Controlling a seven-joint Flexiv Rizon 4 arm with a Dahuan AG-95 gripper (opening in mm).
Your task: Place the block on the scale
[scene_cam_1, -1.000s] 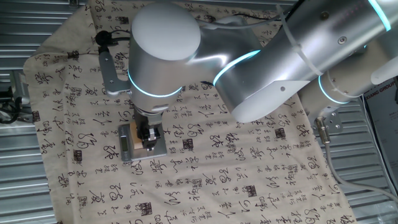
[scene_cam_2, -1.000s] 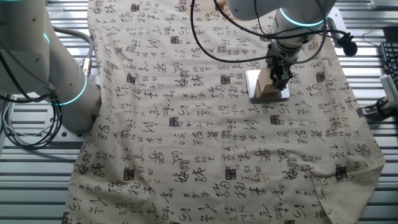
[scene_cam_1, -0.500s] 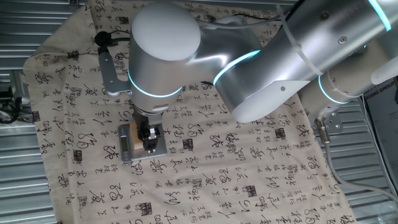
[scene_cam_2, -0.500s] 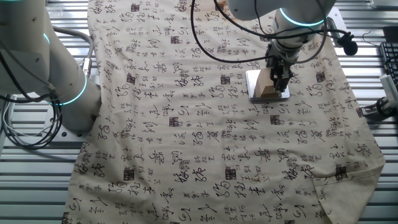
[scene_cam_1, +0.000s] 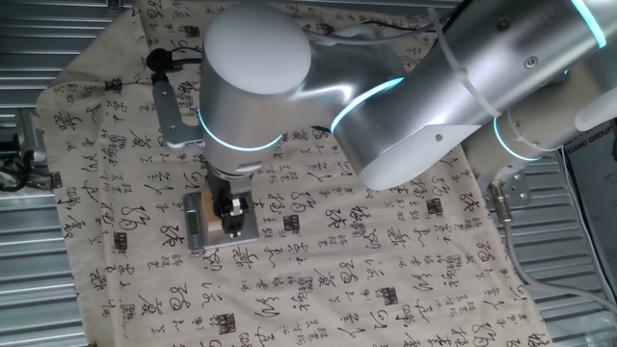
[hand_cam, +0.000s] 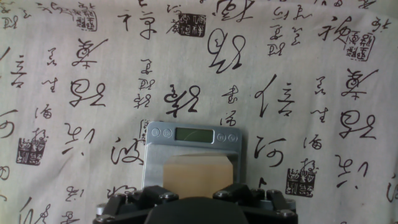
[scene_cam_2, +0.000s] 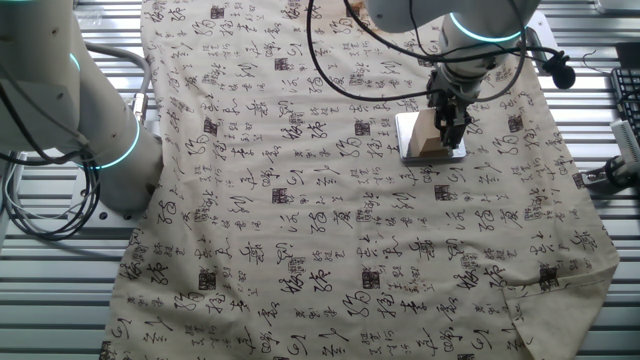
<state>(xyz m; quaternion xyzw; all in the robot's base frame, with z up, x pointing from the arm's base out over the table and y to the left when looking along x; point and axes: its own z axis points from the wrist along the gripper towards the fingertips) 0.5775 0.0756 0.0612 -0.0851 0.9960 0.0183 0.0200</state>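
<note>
Sitting on the grey top of the scale (scene_cam_1: 204, 224) is the block (scene_cam_1: 209, 221), its tan face showing just left of the gripper (scene_cam_1: 231, 226), which hangs straight down over the plate from the big silver arm (scene_cam_1: 386, 96). In this fixed view the dark fingers stand against the right side of the block, and whether they are clamped on it or merely beside it cannot be told. The scale lies toward the left part of the calligraphy-printed cloth (scene_cam_1: 386, 280) that covers the table (scene_cam_1: 39, 289).

From the other fixed view, the scale (scene_cam_2: 412, 152) sits in the upper right part of the cloth (scene_cam_2: 300, 250), with the block (scene_cam_2: 428, 143) on it and the gripper (scene_cam_2: 452, 132) at the block's right side.

In the hand view, the scale (hand_cam: 155, 158) lies low in the middle, its display strip (hand_cam: 193, 133) along the far edge. The block (hand_cam: 198, 176) rests on the plate, its near part hidden by the gripper's black body (hand_cam: 193, 208) at the bottom edge; the fingertips cannot be seen here.
</note>
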